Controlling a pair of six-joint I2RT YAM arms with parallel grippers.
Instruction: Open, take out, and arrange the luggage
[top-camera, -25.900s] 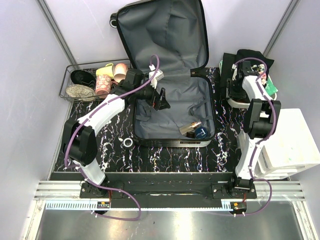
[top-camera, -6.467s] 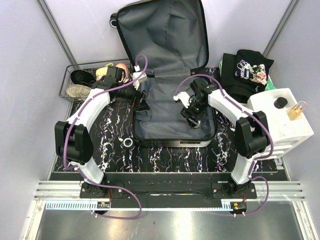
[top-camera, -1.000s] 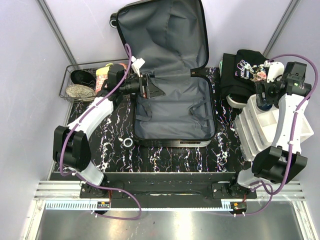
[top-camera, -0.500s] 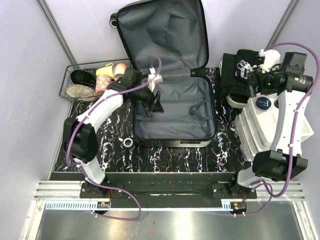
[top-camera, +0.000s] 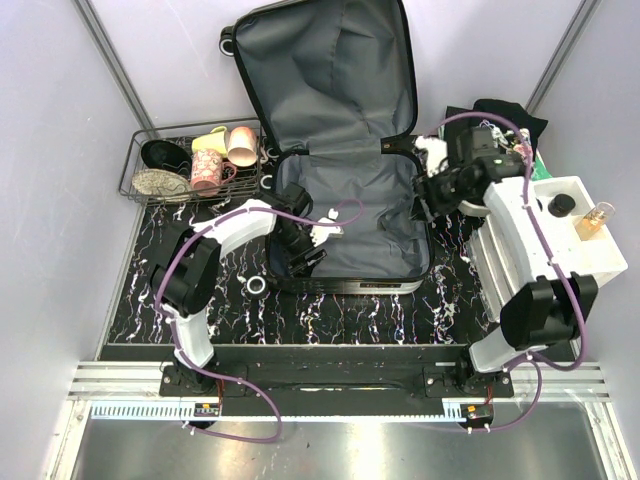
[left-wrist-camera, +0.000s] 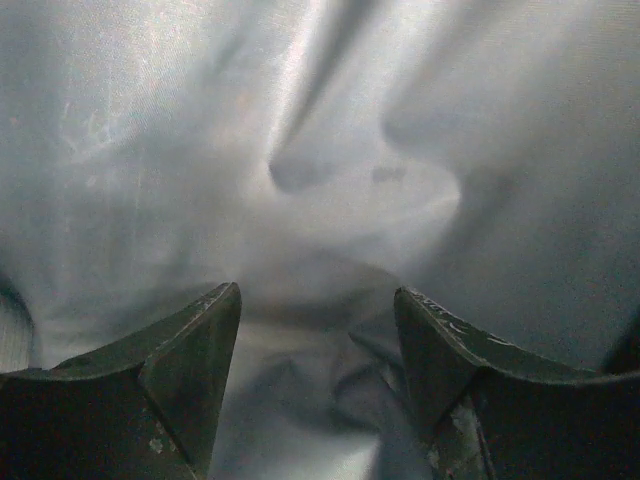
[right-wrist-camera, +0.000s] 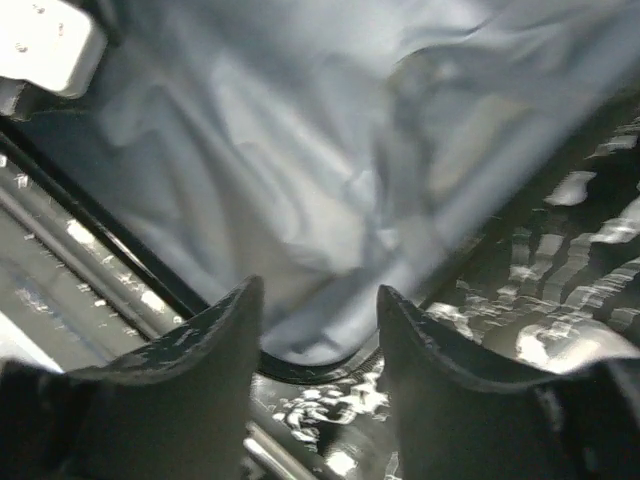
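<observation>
The luggage (top-camera: 372, 232) lies open on the table, its lid (top-camera: 330, 70) standing up at the back; only the grey lining shows inside. My left gripper (top-camera: 306, 256) is low inside the base's front left part, open and empty. In the left wrist view (left-wrist-camera: 318, 292) only rumpled lining (left-wrist-camera: 320, 150) shows between the fingers. My right gripper (top-camera: 425, 203) hovers at the base's right rim, open and empty. In the right wrist view (right-wrist-camera: 318, 288) it is over the suitcase's rim (right-wrist-camera: 300, 365) and lining (right-wrist-camera: 300, 150).
A black wire basket (top-camera: 135, 165) with bowls and cups stands at the left. White bins (top-camera: 560, 250) at the right carry a perfume bottle (top-camera: 593, 220) and a black cap (top-camera: 562, 205). Black clothing (top-camera: 505, 115) lies behind them. A small ring (top-camera: 257, 285) lies by the suitcase's front left corner.
My left gripper has moved forward and down into the front left of the suitcase base. My right arm has swung from over the white bins to the suitcase's right rim.
</observation>
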